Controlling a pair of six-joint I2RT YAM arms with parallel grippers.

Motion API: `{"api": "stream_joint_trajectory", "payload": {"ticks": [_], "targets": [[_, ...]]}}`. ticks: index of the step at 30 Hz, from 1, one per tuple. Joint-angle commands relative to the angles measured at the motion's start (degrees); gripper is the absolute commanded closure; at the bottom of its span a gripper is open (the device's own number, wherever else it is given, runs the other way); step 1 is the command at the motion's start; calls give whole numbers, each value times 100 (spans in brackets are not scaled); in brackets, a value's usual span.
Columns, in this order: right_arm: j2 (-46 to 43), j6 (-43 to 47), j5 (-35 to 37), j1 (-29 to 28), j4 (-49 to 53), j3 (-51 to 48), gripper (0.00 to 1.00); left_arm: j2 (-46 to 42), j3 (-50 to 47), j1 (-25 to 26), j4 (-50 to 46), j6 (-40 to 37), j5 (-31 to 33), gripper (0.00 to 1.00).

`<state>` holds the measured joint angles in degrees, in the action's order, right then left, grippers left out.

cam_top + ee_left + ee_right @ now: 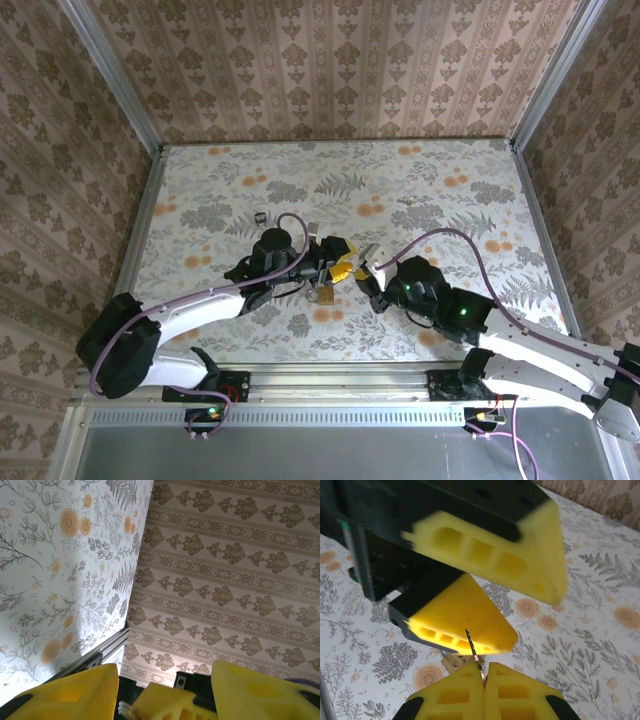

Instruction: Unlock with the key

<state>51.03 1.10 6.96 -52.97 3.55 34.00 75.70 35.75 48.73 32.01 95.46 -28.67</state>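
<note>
Yellow foam pads of the right gripper (484,674) are pressing tight together, pinching the key (473,650) by its lower end, so the thin blade is poking up out of the seam at a slight tilt. The left gripper (339,268) is hanging right in front of it, jaws spread, and I'm seeing nothing clamped between them. The brass padlock (323,296) is lying on the flowered table (450,215) just beneath the two grippers, and neither one is holding it.

Here's what is worrying me. Only a sliver of that key is sitting in the foam, and the left arm's lower pad (465,617) is looming almost against the blade's tip. One brush there and, I reckon, the key is twisting in the pinch or flicking out onto the patterned table, where something that small is going to be hard to find. The padlock is loose too, so a push from the key is likely shoving it along rather than seating in the slot. Which way the keyhole is facing, I can't tell from here.
</note>
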Motion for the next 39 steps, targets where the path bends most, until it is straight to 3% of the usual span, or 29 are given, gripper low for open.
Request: {"api": "stream_joint_trajectory", "payload": {"ticks": [1,12,20,27,30,32,34,35,37,39], "targets": [[124,460,694,-213,-302,-90,100,108,-69,-4,406,177,20,52],[403,955,1545,-616,-655,-256,100,214,-121,-42,535,223,-82,75],[593,1146,1947,-758,-961,-405,100,227,-164,-70,599,210,-85,99],[310,816,1789,-772,-930,-533,98,178,-134,-104,611,37,-21,100],[-32,328,1500,-608,-848,-629,79,38,32,-148,270,-545,-12,100],[-349,-135,1038,-372,-657,-623,55,-100,148,-188,-168,-1029,54,100],[-678,-709,655,-87,-375,-548,24,-259,306,-249,-606,-1673,134,100],[-808,-1024,380,98,-209,-491,15,-370,469,-269,-1020,-2170,201,100],[-1027,-1730,-356,568,45,-396,2,-605,781,-247,-1905,-3082,459,100],[-1083,-2608,-1469,1314,45,-342,0,-779,861,-232,-2161,-3835,681,100]]}}
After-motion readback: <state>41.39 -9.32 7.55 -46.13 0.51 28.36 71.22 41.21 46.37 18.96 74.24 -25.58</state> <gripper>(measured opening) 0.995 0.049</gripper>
